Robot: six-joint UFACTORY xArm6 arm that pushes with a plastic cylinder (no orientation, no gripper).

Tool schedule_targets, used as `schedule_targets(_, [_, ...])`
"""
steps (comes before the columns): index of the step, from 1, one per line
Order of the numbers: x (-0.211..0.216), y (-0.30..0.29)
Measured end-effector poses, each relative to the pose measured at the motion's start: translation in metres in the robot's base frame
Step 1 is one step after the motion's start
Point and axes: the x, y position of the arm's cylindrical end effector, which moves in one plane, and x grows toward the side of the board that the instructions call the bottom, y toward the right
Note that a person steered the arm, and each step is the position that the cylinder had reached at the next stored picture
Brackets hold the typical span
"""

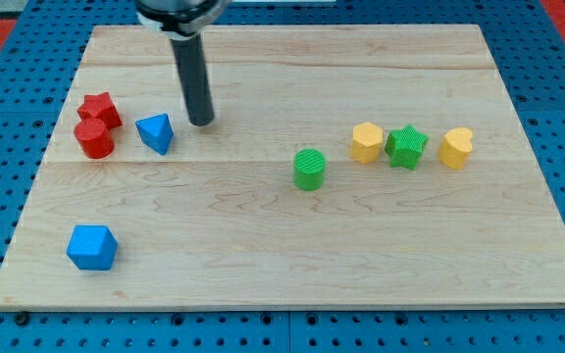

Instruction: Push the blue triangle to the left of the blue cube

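The blue triangle [155,132] lies on the wooden board [292,245] in the upper left part. The blue cube [92,246] sits near the board's lower left corner, well below the triangle. My tip [202,123] rests on the board just to the right of the blue triangle, slightly above its level, with a small gap between them.
A red star-shaped block [99,108] and a red cylinder [94,139] sit just left of the blue triangle. A green cylinder [309,168] stands mid-board. At the right are a yellow hexagon [366,141], a green star [406,147] and a yellow heart-like block [455,147].
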Motion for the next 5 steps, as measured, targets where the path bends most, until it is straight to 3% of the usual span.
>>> schedule_targets(3, [0.040,-0.069])
schedule_targets(5, [0.131,-0.104])
